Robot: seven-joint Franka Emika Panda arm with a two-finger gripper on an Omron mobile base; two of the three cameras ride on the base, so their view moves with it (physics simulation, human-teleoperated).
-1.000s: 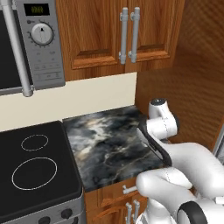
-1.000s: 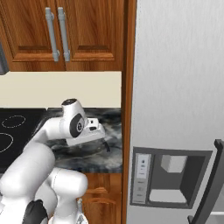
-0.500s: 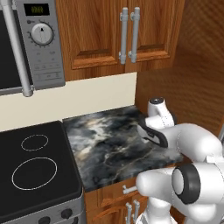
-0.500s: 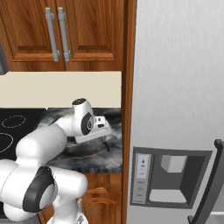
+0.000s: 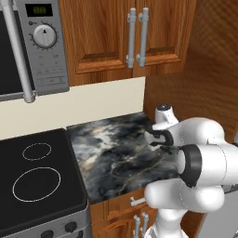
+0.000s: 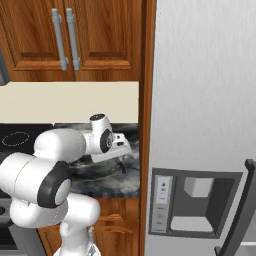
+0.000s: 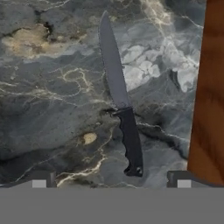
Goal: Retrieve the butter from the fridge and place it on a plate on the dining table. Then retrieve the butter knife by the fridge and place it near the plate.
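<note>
The white arm's two-finger gripper (image 7: 111,177) hangs over the short black-and-grey marbled counter (image 5: 111,153), its dark finger tips spread as wide as they go and holding nothing; directly ahead of it in the hand view lies the grey-bladed butter knife with a black ribbed handle (image 7: 120,98), flat on the stone; the handle end sits nearest the hand, between the two tips though not touching either, and the blade runs away from it, so the knife's long axis lies roughly across the line joining the fingers, leaning only a little; that alignment is what the coming descent appears to turn on, since the jaws would then close across the narrow handle; the reddish wooden side panel (image 7: 209,87) stands just beside the knife, close to one finger, which could crowd the grasp; the tall light grey fridge with a water dispenser panel (image 6: 205,100) rises beyond that panel in the right base view; counted: one knife, one arm with one gripper, one fridge, one black glass cooktop (image 5: 37,181) with two rings showing.
</note>
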